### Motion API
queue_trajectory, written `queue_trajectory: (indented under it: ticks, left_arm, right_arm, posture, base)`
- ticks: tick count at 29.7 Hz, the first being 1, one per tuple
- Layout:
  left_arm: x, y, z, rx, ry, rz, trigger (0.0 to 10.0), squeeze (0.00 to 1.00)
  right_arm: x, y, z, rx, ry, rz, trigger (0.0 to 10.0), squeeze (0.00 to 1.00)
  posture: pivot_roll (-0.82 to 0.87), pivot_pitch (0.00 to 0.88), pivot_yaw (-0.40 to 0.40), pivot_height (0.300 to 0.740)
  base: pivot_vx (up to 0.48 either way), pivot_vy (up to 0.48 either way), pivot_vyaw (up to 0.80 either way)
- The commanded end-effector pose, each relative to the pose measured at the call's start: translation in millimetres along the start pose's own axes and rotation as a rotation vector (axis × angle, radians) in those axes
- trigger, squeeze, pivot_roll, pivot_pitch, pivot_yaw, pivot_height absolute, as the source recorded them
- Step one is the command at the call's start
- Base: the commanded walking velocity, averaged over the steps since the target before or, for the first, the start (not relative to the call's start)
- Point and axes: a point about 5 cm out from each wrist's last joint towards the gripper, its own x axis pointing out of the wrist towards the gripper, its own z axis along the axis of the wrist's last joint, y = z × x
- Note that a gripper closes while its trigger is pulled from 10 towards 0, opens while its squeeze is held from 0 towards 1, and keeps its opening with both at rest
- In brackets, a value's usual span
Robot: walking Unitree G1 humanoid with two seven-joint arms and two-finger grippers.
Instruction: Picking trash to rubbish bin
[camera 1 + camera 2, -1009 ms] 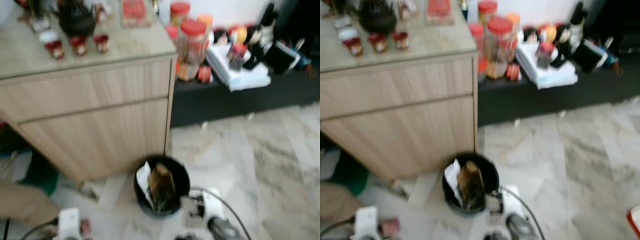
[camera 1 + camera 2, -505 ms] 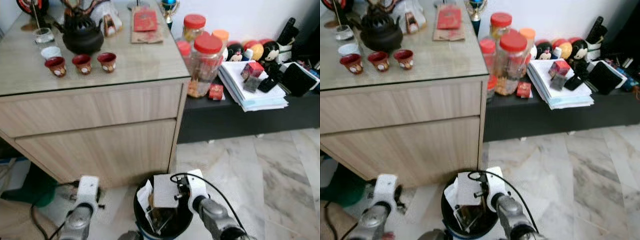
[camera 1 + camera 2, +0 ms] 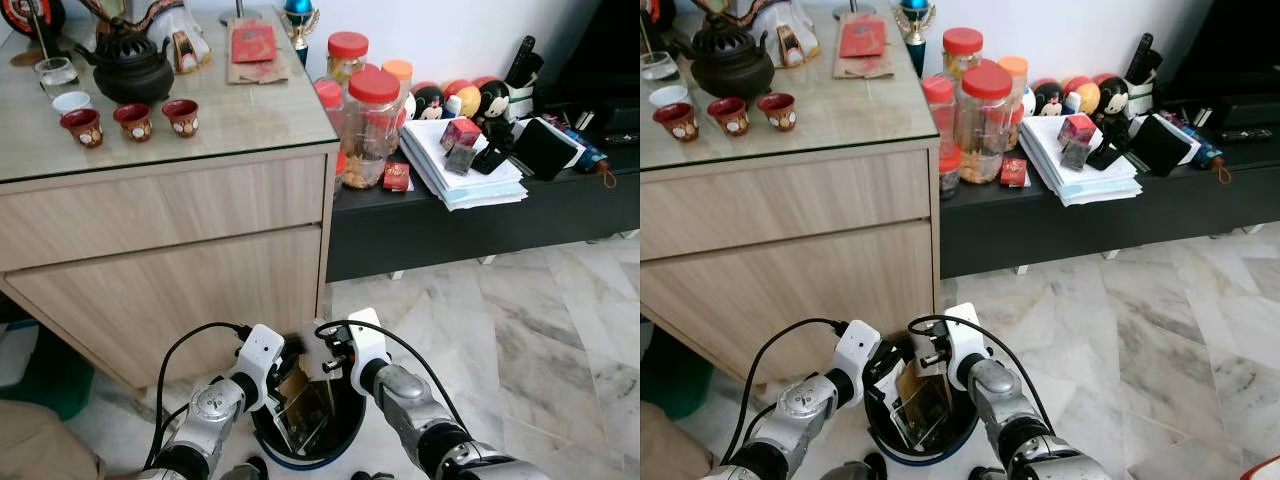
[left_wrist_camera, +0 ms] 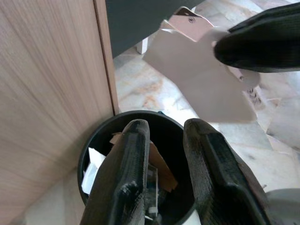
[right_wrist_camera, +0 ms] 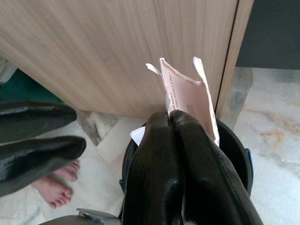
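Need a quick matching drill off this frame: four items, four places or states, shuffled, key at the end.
Items:
1. right gripper
2. left gripper
3. bin
4. teapot

Places or states:
A. on the cabinet top, behind three red cups
B. fingers apart, empty, above the bin
C. on the floor by the cabinet corner, trash inside
D. pinching a pale paper over the bin

Pairs: 1-D, 2-B, 3-C, 4-A

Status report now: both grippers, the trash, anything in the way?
Right gripper shut on paper trash, above the rubbish bin. Left gripper open, empty, beside it over the bin. Wooden cabinet close behind; nothing blocks the drop.
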Motion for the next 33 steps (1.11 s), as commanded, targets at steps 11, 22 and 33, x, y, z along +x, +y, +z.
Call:
queue_trajectory:
  ticks: [11, 22, 33]
  left_arm:
    - [-11.5, -2.0, -11.4, -0.028, 0.055, -0.04, 10.0, 0.0]
    - [-11.4, -1.9, -7.5, -0.026, 0.06, -0.047, 10.0, 0.0]
    - [-13.1, 5.9, -13.9, -0.027, 0.094, 0.038, 10.0, 0.0]
  right_arm:
    - [5.8, 8.1, 8.3, -0.063, 0.005, -0.011, 10.0, 0.0]
    - [5.5, 8.6, 7.3, -0.048, 0.0, -0.011, 10.0, 1.0]
    - [2.8, 5.4, -0.6, -0.044, 0.022, -0.032, 10.0, 0.4]
  posture:
    - [0.16, 0.208, -0.059, 0.74]
    - [0.16, 0.21, -0.058, 0.74]
    - [0.16, 0.205, -0.055, 0.74]
  base:
    - [0.0, 0.0, 0.0]
    - [0.0, 0.0, 0.0]
    - [0.0, 0.0, 0.0]
